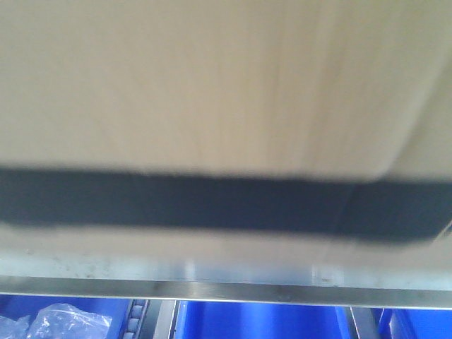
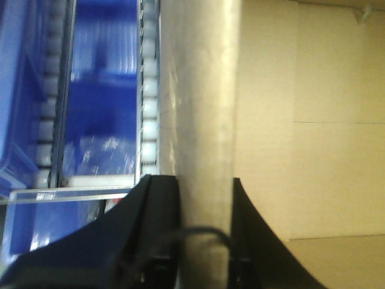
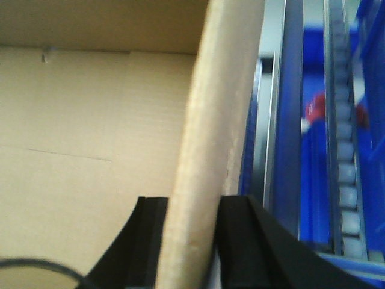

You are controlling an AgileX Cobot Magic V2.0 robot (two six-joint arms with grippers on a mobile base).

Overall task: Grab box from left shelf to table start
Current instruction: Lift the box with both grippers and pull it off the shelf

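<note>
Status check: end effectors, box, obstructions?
Left end effector and right end effector each pinch a wall of the large brown corrugated cardboard box. Box above silvery brushed-metal shelf rail; blue plastic bins below.

The brown corrugated cardboard box [image 1: 212, 85], open-topped, fills the near view. A black printed band [image 1: 212, 201] crosses its face, with the silvery shelf rail [image 1: 226, 289] just below.

The box [image 1: 212, 85] is showing tan cardboard with a black band; the left shelf [image 1: 226, 291] is gleaming silvery above blue bins [image 1: 261, 323].
</note>
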